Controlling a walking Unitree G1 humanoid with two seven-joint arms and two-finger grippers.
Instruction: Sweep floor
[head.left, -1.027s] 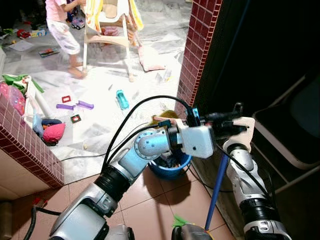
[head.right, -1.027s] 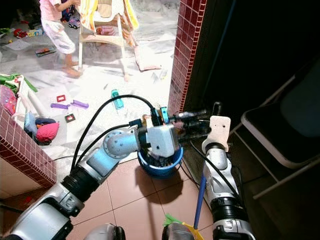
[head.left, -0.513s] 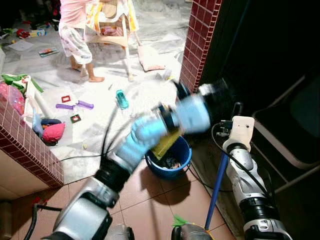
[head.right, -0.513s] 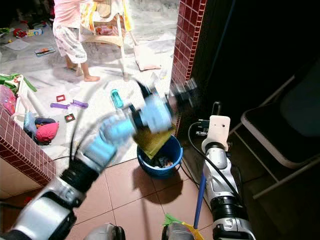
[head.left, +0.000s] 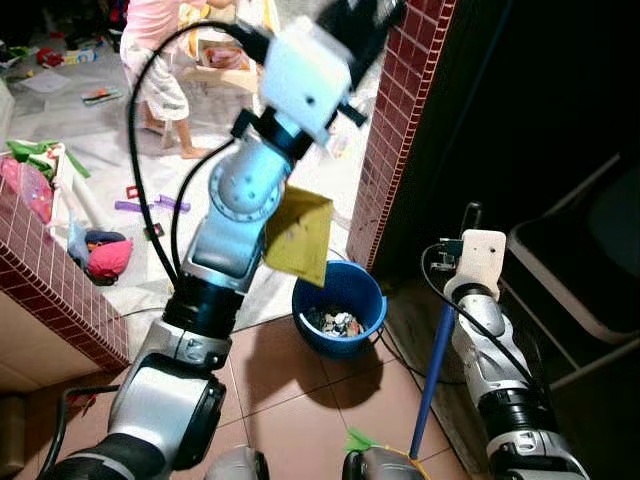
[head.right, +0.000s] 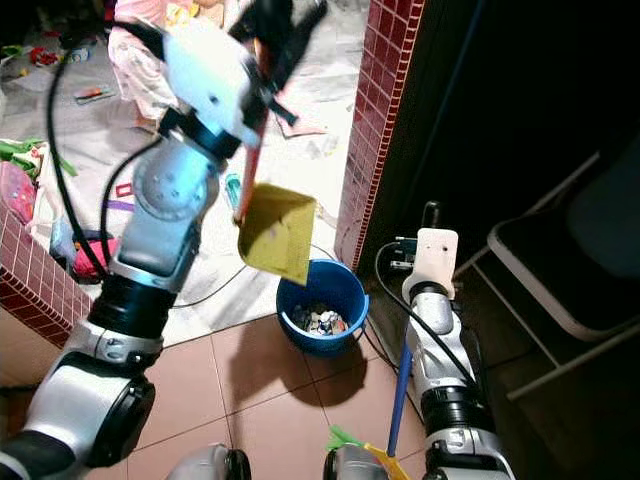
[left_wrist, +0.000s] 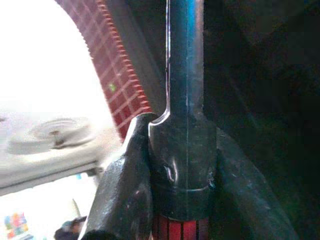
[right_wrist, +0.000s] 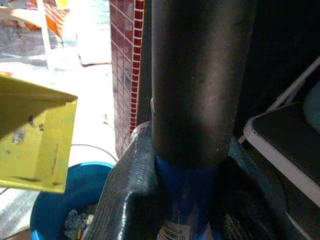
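Left gripper (head.right: 268, 25) clenches the dustpan (head.right: 277, 232) handle high; tilted above the bucket (head.right: 320, 303) below, leftover debris may miss; right gripper (right_wrist: 185, 165) grips the broom (head.left: 437, 370)

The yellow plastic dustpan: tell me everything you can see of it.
The yellow plastic dustpan is a wedge-shaped scoop on a long red handle. The left gripper, raised high, is shut on the handle's dark grip. The pan hangs tipped, mouth downward, in the air just above the round blue bucket of swept bits, touching nothing else. A few grey specks cling to its inner face in the right wrist view.
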